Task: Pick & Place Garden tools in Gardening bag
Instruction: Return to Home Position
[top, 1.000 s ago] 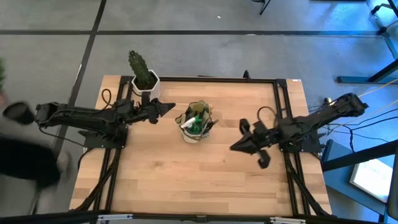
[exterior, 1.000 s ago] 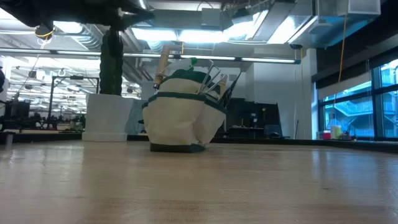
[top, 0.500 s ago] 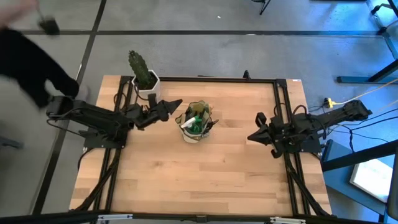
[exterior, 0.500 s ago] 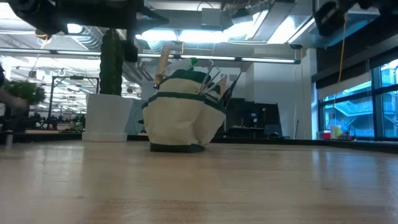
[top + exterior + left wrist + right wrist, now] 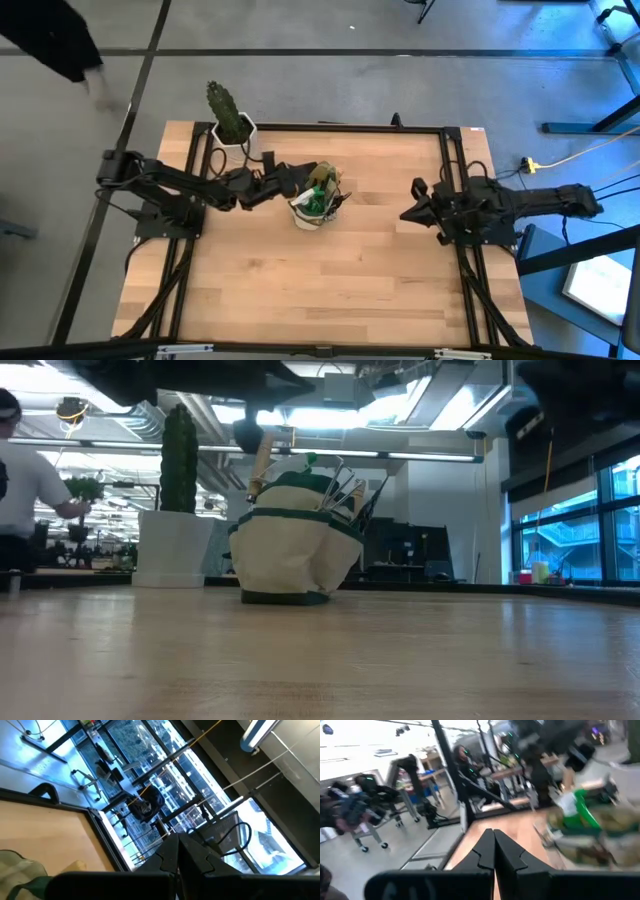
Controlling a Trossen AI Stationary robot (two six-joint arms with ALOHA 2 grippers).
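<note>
The gardening bag [image 5: 304, 214] stands upright on its base at the table's middle, pale and green in the low view [image 5: 295, 550]. Garden tools stick up out of it: a wooden handle [image 5: 262, 460], metal tines [image 5: 345, 485] and a green item [image 5: 318, 196]. My left gripper [image 5: 300, 180] is shut and empty, raised at the bag's left rim; its wrist view [image 5: 178, 840] shows the bag's edge [image 5: 20, 870] below it. My right gripper [image 5: 404, 215] is shut and empty [image 5: 493, 834], well to the right of the bag.
A cactus [image 5: 226, 108] in a white pot [image 5: 240, 138] stands at the table's far left corner, just behind my left arm. A person [image 5: 25, 490] stands in the room beyond the table's left side. Bare wood lies at the near half of the table [image 5: 320, 290].
My left gripper has gone toward the table's right, from beside the white pot up to the bag's left rim. My right gripper has drawn back toward the table's right edge and a little toward the far edge. The bag has kept still.
</note>
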